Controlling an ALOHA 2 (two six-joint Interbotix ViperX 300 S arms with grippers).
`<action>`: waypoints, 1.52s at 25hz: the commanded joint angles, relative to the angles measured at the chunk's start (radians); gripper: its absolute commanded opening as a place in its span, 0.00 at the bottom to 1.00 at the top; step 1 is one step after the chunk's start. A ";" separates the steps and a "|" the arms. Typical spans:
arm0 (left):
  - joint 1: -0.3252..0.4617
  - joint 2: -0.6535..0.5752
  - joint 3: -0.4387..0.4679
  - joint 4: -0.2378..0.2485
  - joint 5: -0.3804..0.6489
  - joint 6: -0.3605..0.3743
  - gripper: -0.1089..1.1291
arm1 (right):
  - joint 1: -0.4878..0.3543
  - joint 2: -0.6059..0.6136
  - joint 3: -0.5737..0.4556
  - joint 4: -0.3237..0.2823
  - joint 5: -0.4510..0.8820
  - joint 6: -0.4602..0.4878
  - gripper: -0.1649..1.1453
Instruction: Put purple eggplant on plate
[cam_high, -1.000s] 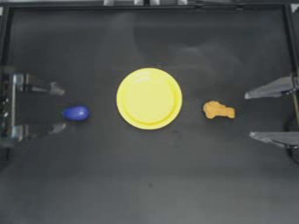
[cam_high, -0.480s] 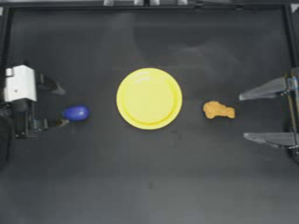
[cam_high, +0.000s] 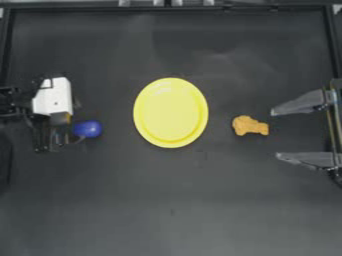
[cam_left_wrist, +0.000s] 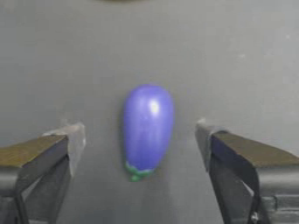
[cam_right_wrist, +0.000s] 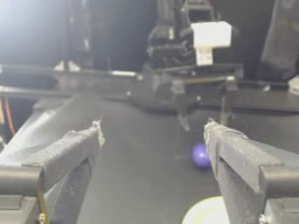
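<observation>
The purple eggplant (cam_high: 87, 129) lies on the dark table left of the yellow plate (cam_high: 170, 112), a clear gap between them. My left gripper (cam_high: 63, 131) hovers just left of it under its white wrist camera. In the left wrist view the eggplant (cam_left_wrist: 147, 129) lies lengthwise, green stem end nearest, between the open jaws of the left gripper (cam_left_wrist: 139, 130), with space on both sides. My right gripper (cam_high: 275, 134) waits open at the right edge. Its wrist view shows the eggplant (cam_right_wrist: 201, 155) far off, past the plate (cam_right_wrist: 207, 212).
An orange lumpy nugget (cam_high: 250, 126) lies right of the plate, just in front of the right gripper's open jaws. The table's raised border runs along the top and both sides.
My left arm has come in from the left edge and tipped down over the eggplant, its jaws now on either side of it. The right arm has hardly moved.
</observation>
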 joint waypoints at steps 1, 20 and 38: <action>0.003 0.051 -0.035 -0.005 -0.003 0.006 0.92 | -0.002 0.028 -0.037 0.003 -0.009 0.000 0.88; 0.002 0.259 -0.063 -0.023 -0.069 0.044 0.92 | -0.011 0.055 -0.043 0.003 -0.008 0.002 0.88; -0.003 0.199 -0.121 -0.048 -0.026 0.060 0.39 | -0.026 0.055 -0.040 0.006 -0.008 0.003 0.88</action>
